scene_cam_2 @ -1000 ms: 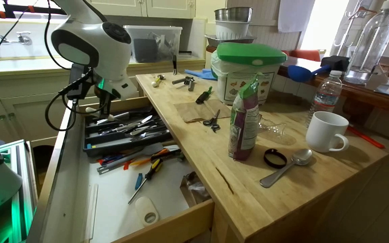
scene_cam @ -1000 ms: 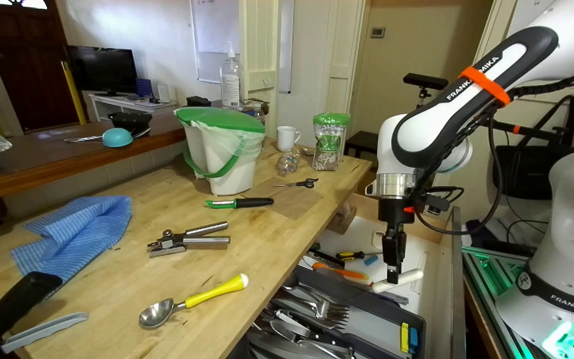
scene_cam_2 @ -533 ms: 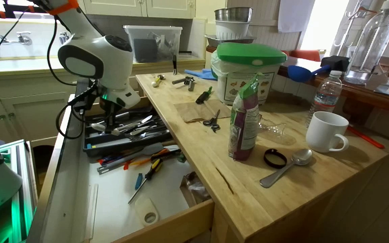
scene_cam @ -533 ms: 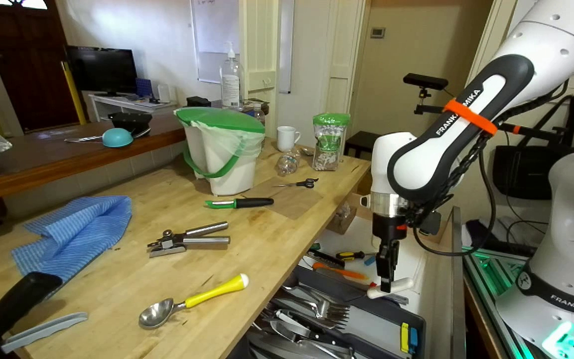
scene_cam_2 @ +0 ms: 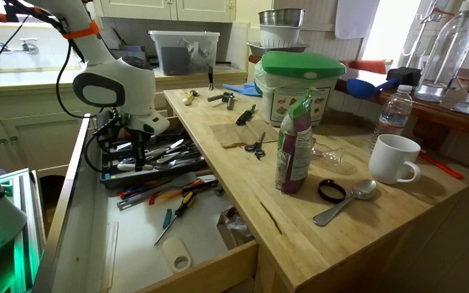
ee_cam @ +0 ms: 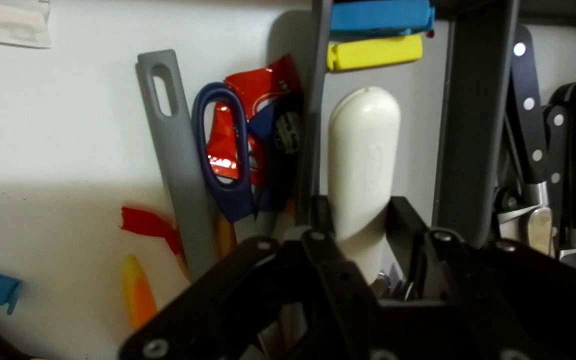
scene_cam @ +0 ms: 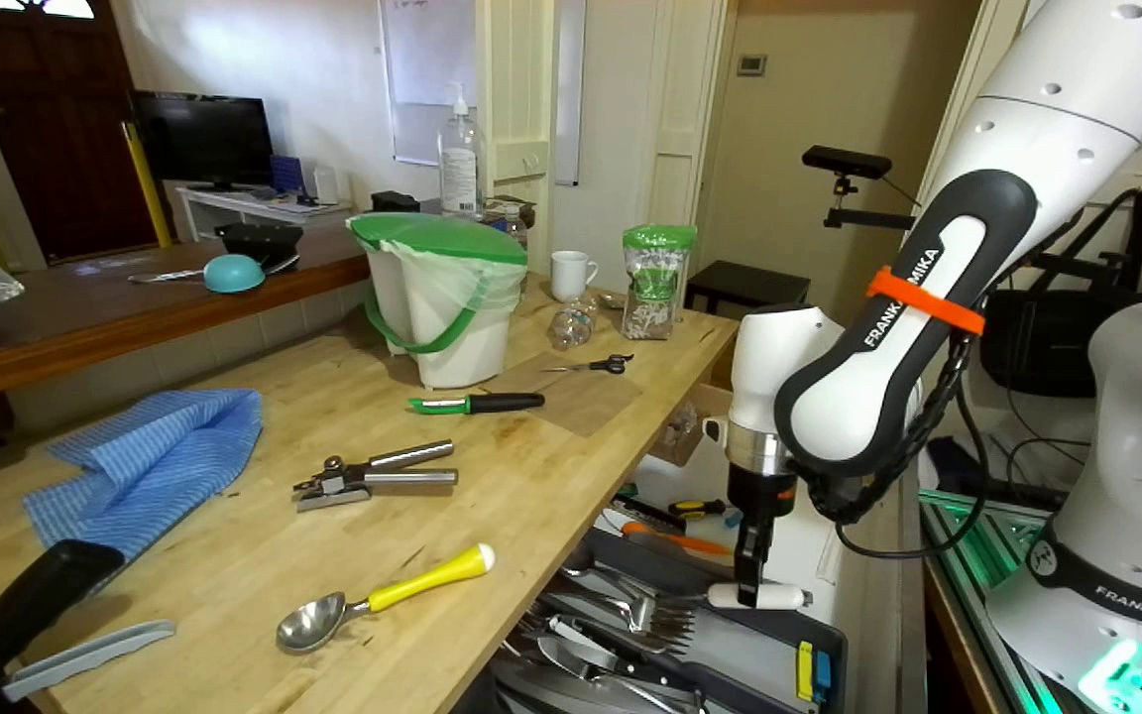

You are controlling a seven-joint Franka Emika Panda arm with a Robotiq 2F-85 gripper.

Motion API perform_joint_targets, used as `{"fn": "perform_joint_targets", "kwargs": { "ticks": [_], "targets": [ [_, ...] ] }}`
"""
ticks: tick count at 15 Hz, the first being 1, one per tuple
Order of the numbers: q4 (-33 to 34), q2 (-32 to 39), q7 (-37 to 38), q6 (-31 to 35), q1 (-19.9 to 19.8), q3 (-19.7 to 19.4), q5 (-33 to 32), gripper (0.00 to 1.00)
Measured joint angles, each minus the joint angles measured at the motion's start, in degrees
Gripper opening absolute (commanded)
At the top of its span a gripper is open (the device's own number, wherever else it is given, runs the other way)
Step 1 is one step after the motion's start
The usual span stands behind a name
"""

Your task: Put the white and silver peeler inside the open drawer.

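Note:
The peeler's white handle is pinched between the gripper's black fingers in the wrist view. The gripper is shut on the handle, which also shows in both exterior views. The peeler's metal end is mostly hidden by the gripper in the wrist view. The gripper points down into the open drawer. The handle lies over a compartment of the dark cutlery tray, between its walls. I cannot tell whether it touches the tray floor.
Blue and yellow clips lie ahead of the handle. Knives and forks fill neighbouring compartments. Scissors and a grey utensil lie beside the tray. The countertop edge runs alongside the drawer.
The gripper has moved down and over into the cutlery tray with the peeler still held. The handle has turned and now looks nearly level in both exterior views.

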Motion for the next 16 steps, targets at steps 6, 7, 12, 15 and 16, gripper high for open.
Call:
{"fn": "perform_joint_targets", "kwargs": {
  "ticks": [6,7,12,15,16],
  "targets": [
    [0.6,0.3,0.0,0.0,-0.6,1.2,0.6,0.08],
    [0.7,0.4,0.0,0.0,-0.6,1.9,1.2,0.08],
    [1.4,3.3,0.5,-0.2,-0.6,4.8,3.6,0.08],
    [1.4,5.7,2.9,-0.3,-0.6,5.1,3.6,0.08],
    [1.4,6.4,3.7,-0.3,-0.6,5.1,3.6,0.08]
  ]
}}
